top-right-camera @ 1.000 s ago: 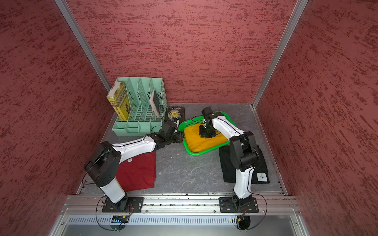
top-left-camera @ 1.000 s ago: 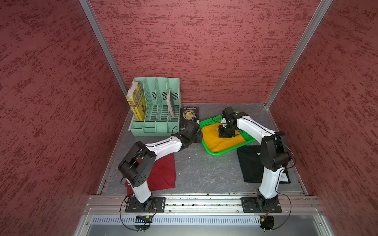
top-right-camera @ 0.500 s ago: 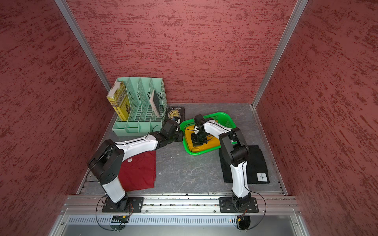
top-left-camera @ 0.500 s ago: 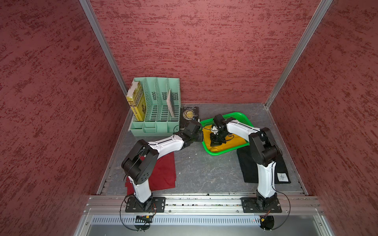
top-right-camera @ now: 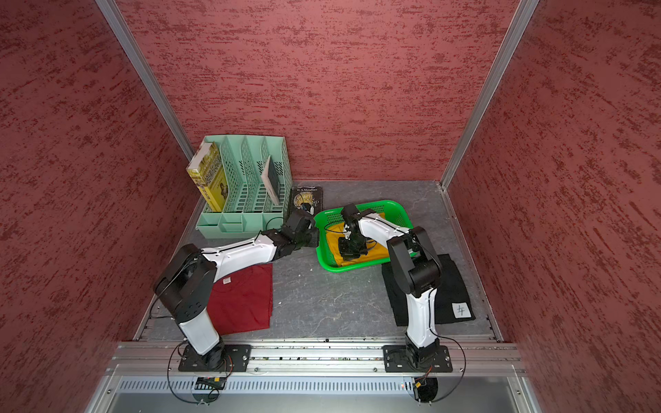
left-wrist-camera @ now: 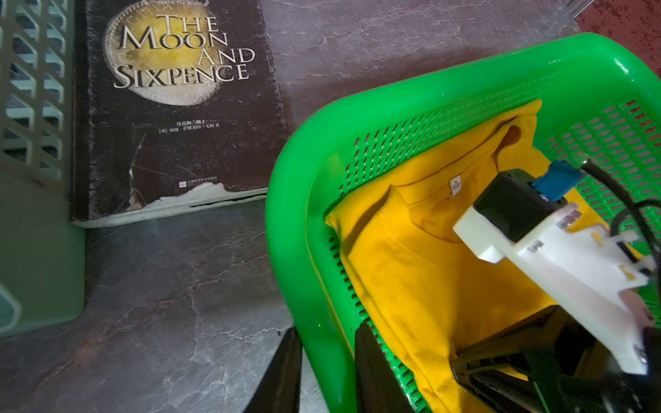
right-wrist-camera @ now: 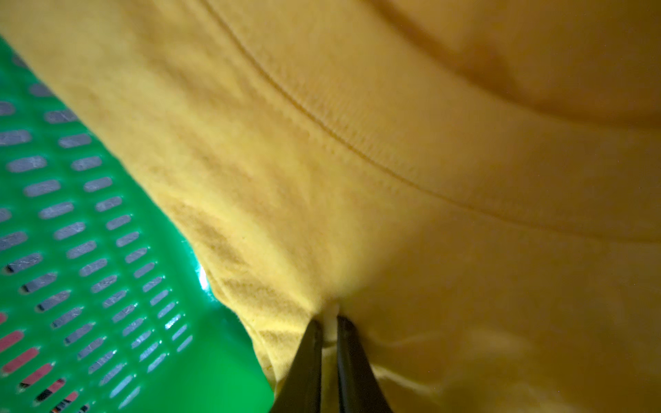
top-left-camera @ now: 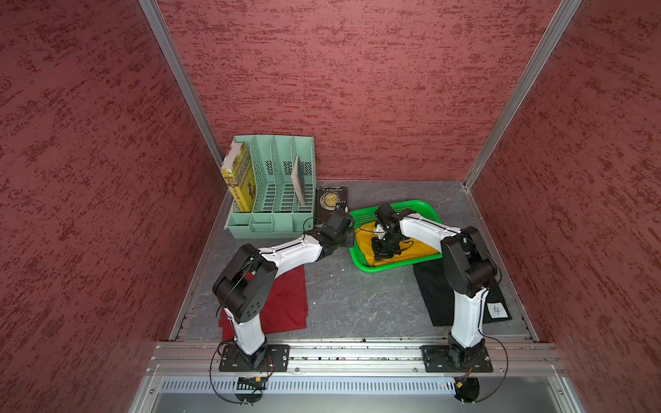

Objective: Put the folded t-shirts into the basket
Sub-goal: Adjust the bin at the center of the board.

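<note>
The green basket [top-left-camera: 425,206] [top-right-camera: 393,205] stands at the back right of the table, with the mustard-yellow t-shirt [top-left-camera: 420,248] [left-wrist-camera: 422,286] lying inside it. My left gripper [top-left-camera: 352,234] [left-wrist-camera: 329,339] is shut on the basket's left rim [left-wrist-camera: 322,250], one finger outside and one inside. My right gripper [top-left-camera: 381,252] [right-wrist-camera: 327,321] points down into the basket and is shut on a pinch of yellow cloth [right-wrist-camera: 357,178]. The dark red t-shirt [top-left-camera: 286,304] lies flat at the front left, partly under the left arm. On the right, the black t-shirt [top-left-camera: 434,293] lies under the right arm.
A mint-green file organizer [top-left-camera: 275,186] holding a yellow book [top-left-camera: 239,178] stands at the back left. A dark book [top-left-camera: 331,203] [left-wrist-camera: 179,107] lies flat between it and the basket. A white paper tag [top-left-camera: 497,310] sits on the black shirt. Red walls close in three sides.
My right gripper moved from the basket's back toward its near left part and closed on the yellow cloth. My left gripper narrowed onto the basket rim.
</note>
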`<state>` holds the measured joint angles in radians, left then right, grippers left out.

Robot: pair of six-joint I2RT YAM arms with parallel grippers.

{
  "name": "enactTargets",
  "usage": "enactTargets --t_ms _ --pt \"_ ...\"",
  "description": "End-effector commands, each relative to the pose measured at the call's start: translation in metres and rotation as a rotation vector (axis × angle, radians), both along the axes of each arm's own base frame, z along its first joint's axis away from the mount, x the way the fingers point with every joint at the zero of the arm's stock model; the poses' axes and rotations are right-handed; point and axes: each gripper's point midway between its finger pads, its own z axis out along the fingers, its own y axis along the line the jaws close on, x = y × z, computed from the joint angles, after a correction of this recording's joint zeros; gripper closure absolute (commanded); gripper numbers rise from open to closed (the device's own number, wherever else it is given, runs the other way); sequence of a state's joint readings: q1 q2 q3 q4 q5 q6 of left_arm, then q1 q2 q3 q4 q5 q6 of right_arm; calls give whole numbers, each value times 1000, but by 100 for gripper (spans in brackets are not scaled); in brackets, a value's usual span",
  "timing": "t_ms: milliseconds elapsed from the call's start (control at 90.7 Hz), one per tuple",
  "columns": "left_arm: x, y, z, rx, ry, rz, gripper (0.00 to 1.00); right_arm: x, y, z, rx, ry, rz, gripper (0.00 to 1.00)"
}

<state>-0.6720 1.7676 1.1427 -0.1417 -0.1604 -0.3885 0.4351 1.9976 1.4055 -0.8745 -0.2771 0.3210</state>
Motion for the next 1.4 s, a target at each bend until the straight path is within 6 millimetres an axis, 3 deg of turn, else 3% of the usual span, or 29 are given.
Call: enactTargets --t_ms 0,110,275,408,584,882,1102,1388 --pt "7 30 -10 139 -7 40 84 -13 -4 1 12 37 -26 81" --pt "4 29 -10 124 3 42 83 -5 24 33 196 -13 -64 62" --pt "0 44 -10 108 16 102 83 4 59 77 439 -36 -127 58" --pt "-4 66 -8 81 15 164 84 12 58 96 454 -90 -154 58" --pt "-13 75 -1 12 7 157 84 17 35 73 239 -134 -155 65" --pt "-20 67 -7 -83 44 139 85 46 99 43 247 -212 -97 86" --pt "-26 63 -9 -130 66 139 87 77 99 13 177 -319 -199 99" --pt "-31 60 -8 -175 78 139 90 113 109 21 263 -483 -292 100"
